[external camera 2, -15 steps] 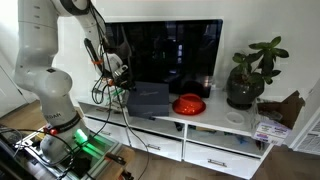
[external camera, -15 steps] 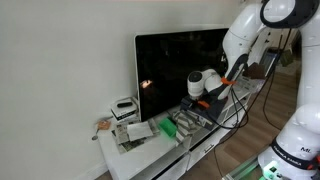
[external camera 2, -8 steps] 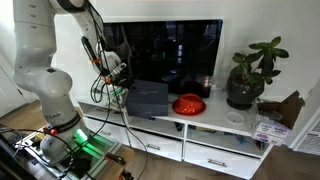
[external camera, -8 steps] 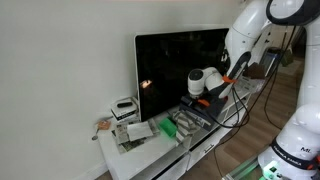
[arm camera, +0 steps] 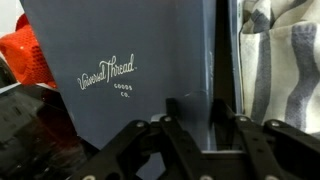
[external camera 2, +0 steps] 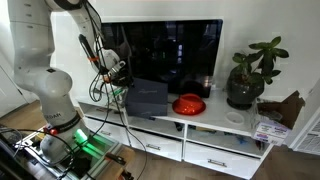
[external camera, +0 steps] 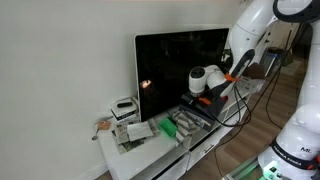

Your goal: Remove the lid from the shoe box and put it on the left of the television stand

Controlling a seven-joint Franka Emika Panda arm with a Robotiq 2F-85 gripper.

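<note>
Grey cardboard lid (arm camera: 130, 80) marked Universal Thread, gripper (arm camera: 203, 124) fingers (arm camera: 172, 135) straddling its rim at 6 o'clock, clamping unclear, red hat (arm camera: 25, 60) at 10 o'clock.

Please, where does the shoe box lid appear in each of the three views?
Exterior view: the lid lies low, right of centre, before the television.
Exterior view: the lid is left of centre, beside the red hat.
Wrist view: the lid fills the middle, with white lettering.
Shared landmark: the red hat, at the wrist view's left edge.
</note>
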